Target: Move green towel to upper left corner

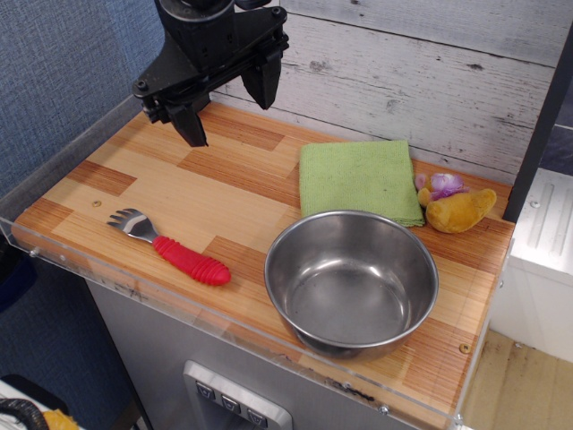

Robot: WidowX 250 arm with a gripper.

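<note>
**Green towel at the back of the table, pincer open above the far left**

The green towel (360, 180) lies flat and folded on the wooden table (224, 202), toward the back, close to the white plank wall (430, 81). Its near edge is touching or just behind the rim of a steel bowl (351, 283), which sits in front of it and looks empty. Just beside the towel's right edge lies a small stuffed toy (457, 206), yellow-brown with a purple part, close enough that it may touch the cloth. A fork with a red ribbed handle (170, 247) lies well apart, on the left half of the table near the front edge.

The stretch of tabletop between the towel and the back left corner (148, 116) is bare wood, with only the arm above it.

The black gripper (228, 109) hangs over that back left area, fingers pointing down and spread wide apart. It grasps nothing and is well clear of the towel.

The top of the arm is cut off by the picture's upper edge. The corner itself is partly hidden behind the gripper, so its rim there is hard to make out.
</note>
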